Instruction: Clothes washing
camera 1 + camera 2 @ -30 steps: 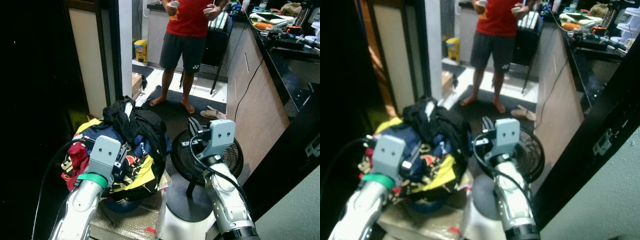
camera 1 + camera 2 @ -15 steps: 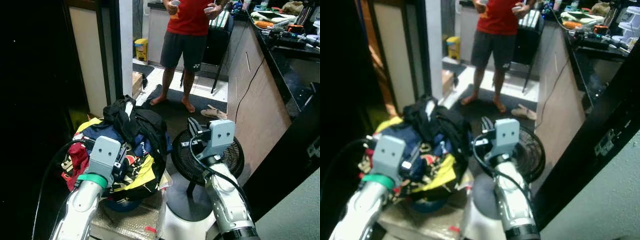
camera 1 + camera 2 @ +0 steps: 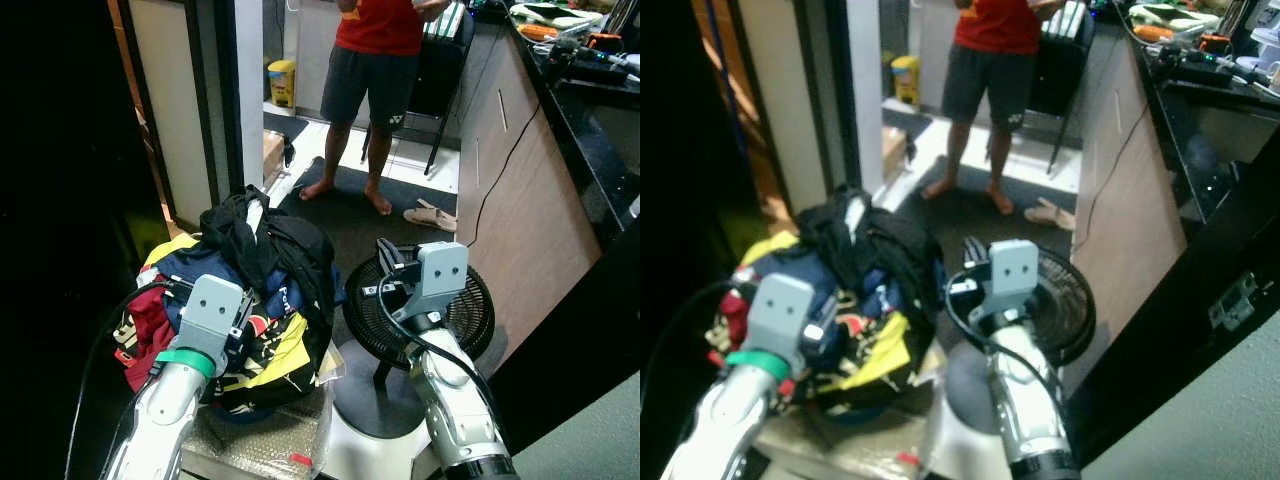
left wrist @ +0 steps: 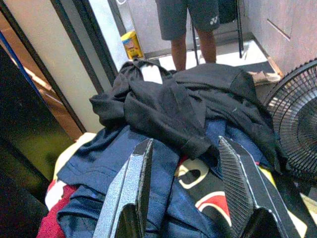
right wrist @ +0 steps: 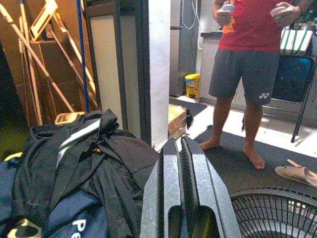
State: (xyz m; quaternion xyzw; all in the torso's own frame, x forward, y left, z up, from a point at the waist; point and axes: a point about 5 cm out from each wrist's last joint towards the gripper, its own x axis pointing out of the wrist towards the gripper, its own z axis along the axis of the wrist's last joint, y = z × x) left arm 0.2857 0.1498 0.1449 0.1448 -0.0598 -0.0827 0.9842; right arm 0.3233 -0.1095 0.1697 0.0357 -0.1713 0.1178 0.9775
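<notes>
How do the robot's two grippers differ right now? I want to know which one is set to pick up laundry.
The left gripper has its fingers spread open, aimed at the pile of clothes; the right gripper has its fingers pressed together. The left gripper hangs over the pile; the right gripper is raised beside it, above the black fan. Neither holds any garment.

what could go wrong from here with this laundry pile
The heaped clothes overhang their base, so a grab by the open left gripper may drag several garments off together. The fan sits right beside the pile, under the shut right gripper, which might knock it. A person stands barefoot just ahead.
</notes>
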